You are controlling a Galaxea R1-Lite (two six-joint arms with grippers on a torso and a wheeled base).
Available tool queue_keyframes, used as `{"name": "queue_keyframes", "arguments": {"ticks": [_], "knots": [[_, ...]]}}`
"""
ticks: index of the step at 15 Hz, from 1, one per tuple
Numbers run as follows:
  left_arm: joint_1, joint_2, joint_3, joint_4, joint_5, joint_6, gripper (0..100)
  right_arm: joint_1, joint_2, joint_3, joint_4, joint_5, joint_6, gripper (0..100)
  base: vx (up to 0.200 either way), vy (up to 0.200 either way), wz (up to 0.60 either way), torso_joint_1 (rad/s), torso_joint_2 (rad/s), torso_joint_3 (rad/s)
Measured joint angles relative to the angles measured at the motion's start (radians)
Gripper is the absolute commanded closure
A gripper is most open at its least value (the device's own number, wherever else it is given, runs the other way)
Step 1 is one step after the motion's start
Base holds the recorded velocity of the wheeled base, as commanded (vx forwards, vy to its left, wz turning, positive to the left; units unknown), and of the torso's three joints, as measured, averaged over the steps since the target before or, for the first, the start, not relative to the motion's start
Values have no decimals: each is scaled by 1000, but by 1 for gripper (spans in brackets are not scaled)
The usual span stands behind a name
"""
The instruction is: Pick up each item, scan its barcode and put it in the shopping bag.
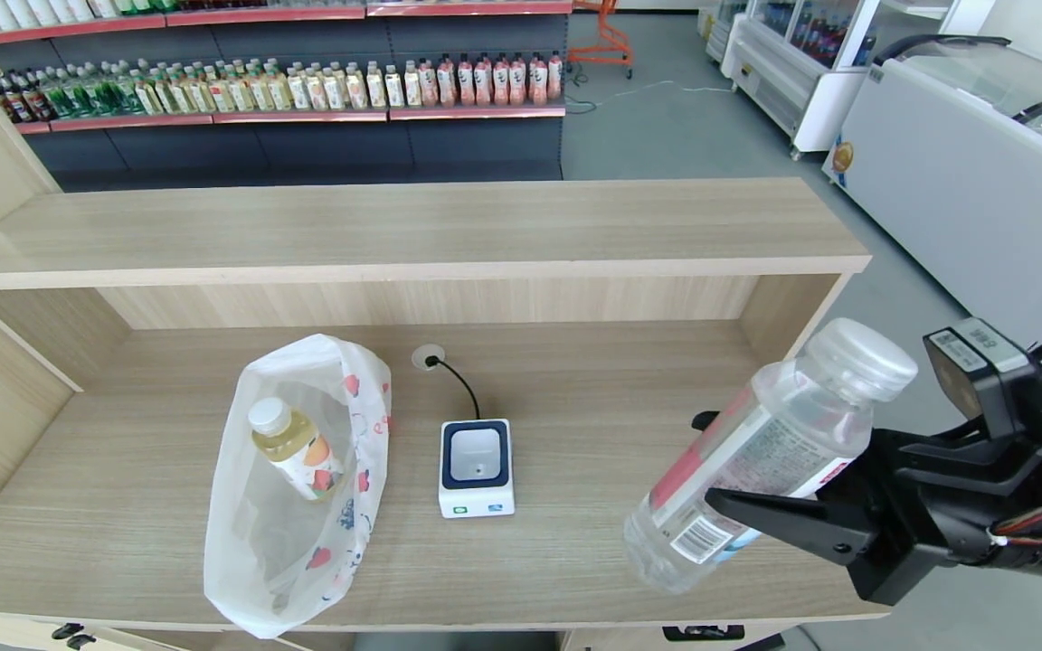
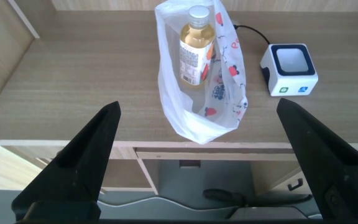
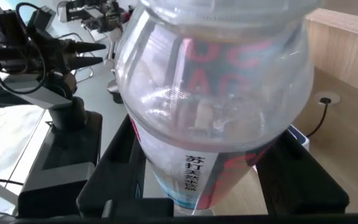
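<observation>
Bottle (image 1: 783,425), barcode (image 1: 700,540) visible, in right gripper (image 1: 711,459)

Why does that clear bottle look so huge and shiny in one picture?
Right wrist view: the bottle is held close to the lens, so it looms, with light glinting off it. Head view: farther off, it looks ordinary, in the right gripper.

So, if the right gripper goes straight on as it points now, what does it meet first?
Probably the scanner, with the shopping bag beyond it. The right gripper, shut on the water bottle, may be high enough to pass over; depth is unclear.
</observation>
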Motion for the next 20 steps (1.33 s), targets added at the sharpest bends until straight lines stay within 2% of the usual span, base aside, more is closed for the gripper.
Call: {"name": "queue_keyframes", "arguments": {"ticks": [6, 9, 13, 20], "knots": [[0, 0, 0, 0, 0, 0, 0, 8, -13, 7, 30, -7, 2, 100, 0, 0, 0, 0, 0, 0], [0, 0, 0, 0, 0, 0, 0, 10, -21, 8, 30, -7, 43, 100, 0, 0, 0, 0, 0, 0], [0, 0, 0, 0, 0, 0, 0, 31, -44, 9, 31, -8, 166, 100, 0, 0, 0, 0, 0, 0], [0, 0, 0, 0, 0, 0, 0, 56, -64, 17, 93, -46, 197, 100, 0, 0, 0, 0, 0, 0]]}}
